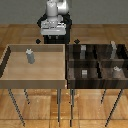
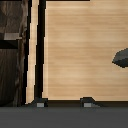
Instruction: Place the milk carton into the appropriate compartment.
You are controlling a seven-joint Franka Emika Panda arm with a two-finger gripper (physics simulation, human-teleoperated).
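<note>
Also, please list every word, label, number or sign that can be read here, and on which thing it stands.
None can be read.
Milk carton: plain grey sides, no print visible.
Light tray and dark bin: bare wood grain.
Small grey items in the bin: too small and blurred to tell.

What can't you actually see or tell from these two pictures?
- Milk carton: the wrist view's edge cuts it off; too small for detail in the exterior view.
- Gripper: only the fingers' tips show; the exterior view is too blurred to judge.
- Dark compartment bin: contents tiny, unidentifiable.
</note>
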